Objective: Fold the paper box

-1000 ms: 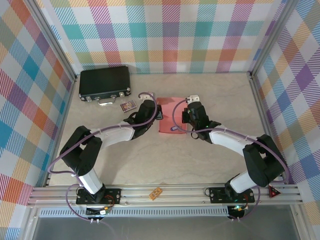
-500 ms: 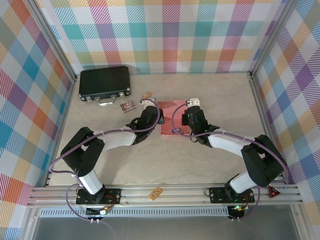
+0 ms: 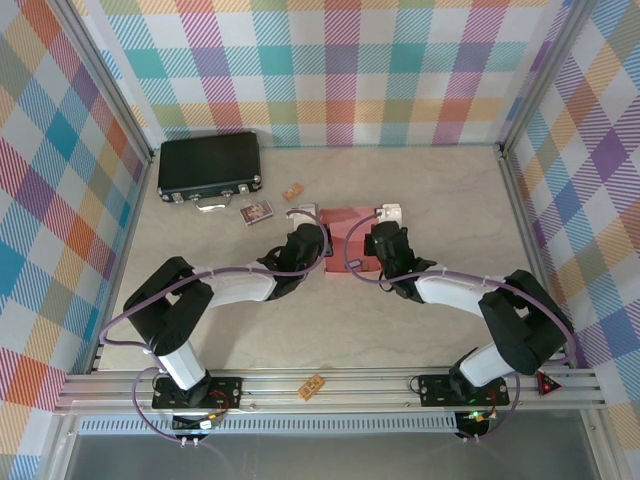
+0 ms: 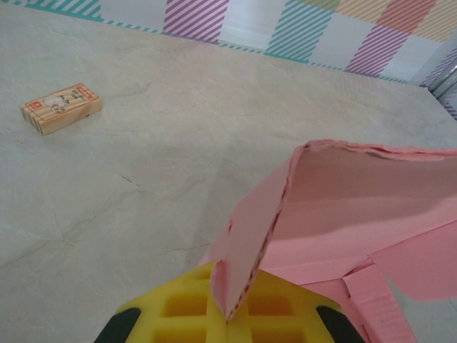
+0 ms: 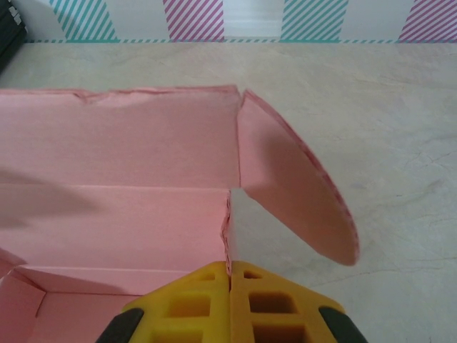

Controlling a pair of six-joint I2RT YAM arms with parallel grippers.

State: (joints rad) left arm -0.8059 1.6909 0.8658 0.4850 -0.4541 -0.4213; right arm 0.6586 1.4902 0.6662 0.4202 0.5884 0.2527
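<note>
A pale, marble-patterned table (image 3: 330,320) sits inside walls of bright plaid fabric. Near its middle lies the salmon-pink thin card paper box (image 3: 347,230), partly formed, with its back wall raised and its floor open to the top camera.

The left gripper (image 4: 228,318) is at the box's left end. The left wrist view shows its yellow pads clamped on the lower edge of a raised pink side panel, which slants up and away from them. The box's right part is cut off by that view's frame edge.

The right gripper (image 5: 230,286) is at the box's right end. Its two yellow pads are pressed together on the thin upright end wall, which enters the seam between them. Just to the right a rounded pink flap (image 5: 300,189) leans outward over the table. The box's left part runs out of the right wrist view.

From above, the wrists cover both sets of fingertips and the box's two short ends.

A black rectangular hard case with a metal handle (image 3: 209,165) rests at the far left. A small printed card (image 3: 256,212) lies near its handle, its picture too small to read. A small wooden block (image 4: 62,108) lies apart from the box on its far left side, and a second small wooden block (image 3: 313,386) sits on the near aluminium rail.
</note>
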